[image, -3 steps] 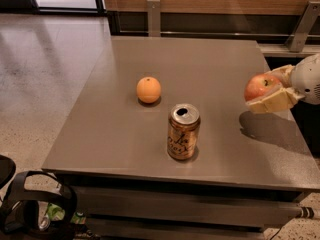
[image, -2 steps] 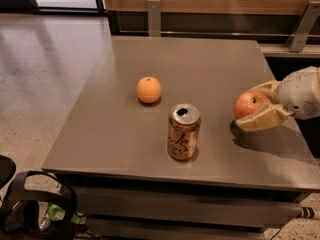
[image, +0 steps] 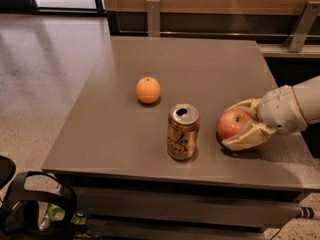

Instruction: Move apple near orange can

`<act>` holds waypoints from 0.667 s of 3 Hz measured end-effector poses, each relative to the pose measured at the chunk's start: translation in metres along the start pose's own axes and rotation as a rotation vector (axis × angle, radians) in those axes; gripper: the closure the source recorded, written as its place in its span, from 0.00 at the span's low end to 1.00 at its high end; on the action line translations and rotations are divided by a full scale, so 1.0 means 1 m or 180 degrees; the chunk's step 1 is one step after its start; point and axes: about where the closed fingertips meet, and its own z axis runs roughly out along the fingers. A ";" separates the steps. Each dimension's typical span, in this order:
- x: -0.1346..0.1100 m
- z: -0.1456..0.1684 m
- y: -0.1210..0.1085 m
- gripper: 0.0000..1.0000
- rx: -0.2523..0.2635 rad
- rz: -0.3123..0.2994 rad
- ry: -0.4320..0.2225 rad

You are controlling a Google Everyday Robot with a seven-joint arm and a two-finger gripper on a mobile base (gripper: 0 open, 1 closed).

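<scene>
While my gripper [image: 230, 127] sits low over the surface [image: 115, 134], right of the can [image: 183, 132], the entries read:
- Apple [image: 233, 122]: pinched between my fingers [image: 248, 138], one behind it and one in front. It lies just right of the can, near but not touching. I cannot tell whether it rests on the surface.
- Can: upright, top opened, directly left of my fingers.
- Orange [image: 148, 90]: behind and left of the can, apart.
- Judgement: placement nearly made; setting down and release left.

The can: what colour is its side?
The can is coppery orange with dark lettering, in the camera view; the gripper holds the apple beside it.
</scene>
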 end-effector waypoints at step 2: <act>-0.007 -0.007 0.000 0.74 -0.0001 0.0000 -0.0001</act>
